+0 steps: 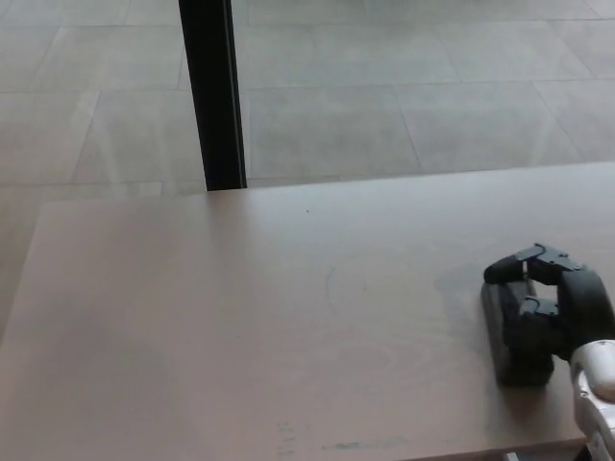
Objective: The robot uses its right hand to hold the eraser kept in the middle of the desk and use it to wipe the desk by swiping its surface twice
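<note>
right hand fingers wrapped on dark eraser | eraser flat on surface, right side near front edge | left hand unseen | swipe: keep pad flat, even pressure, straight stroke toward faint marks

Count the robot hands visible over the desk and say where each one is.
1. The black right hand sits at the right side of the pale wooden desk, fingers closed around a dark block-shaped eraser. The left hand is outside the picture.
</note>
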